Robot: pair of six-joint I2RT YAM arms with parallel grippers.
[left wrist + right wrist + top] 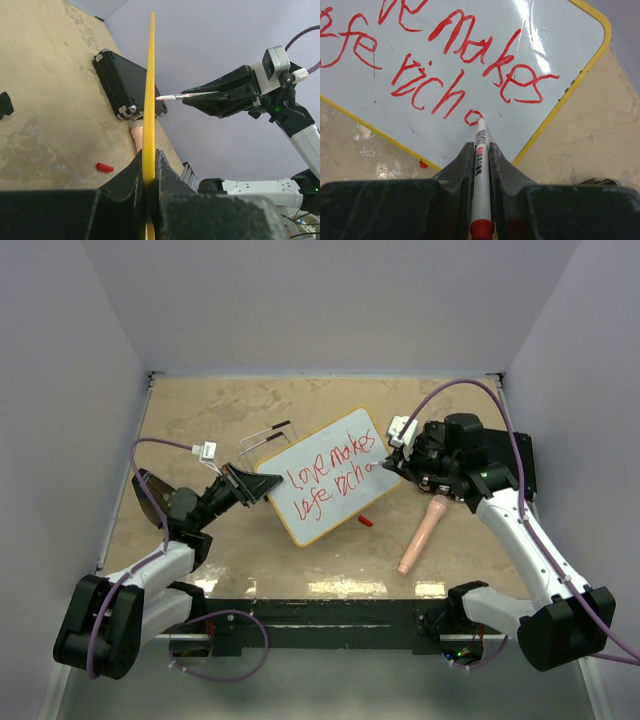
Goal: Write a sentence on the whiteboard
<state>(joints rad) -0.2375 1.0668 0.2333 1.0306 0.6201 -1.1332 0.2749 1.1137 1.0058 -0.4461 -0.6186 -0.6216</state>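
The whiteboard (330,475) with a yellow rim is held tilted above the table. My left gripper (262,485) is shut on its left edge, and the rim (148,100) shows edge-on between the jaws. The sentence (330,475) in red reads "love makes life rich" in two lines, also seen in the right wrist view (455,65). My right gripper (392,464) is shut on a white marker (480,165) with a red end. Its tip touches the board face at a small red loop (473,117) just after "rich".
A red marker cap (366,522) lies on the table below the board. A pink handle-shaped object (422,533) lies at the right. A black case (125,82) lies at the right under my right arm. Wire stand pieces (265,435) lie behind the board.
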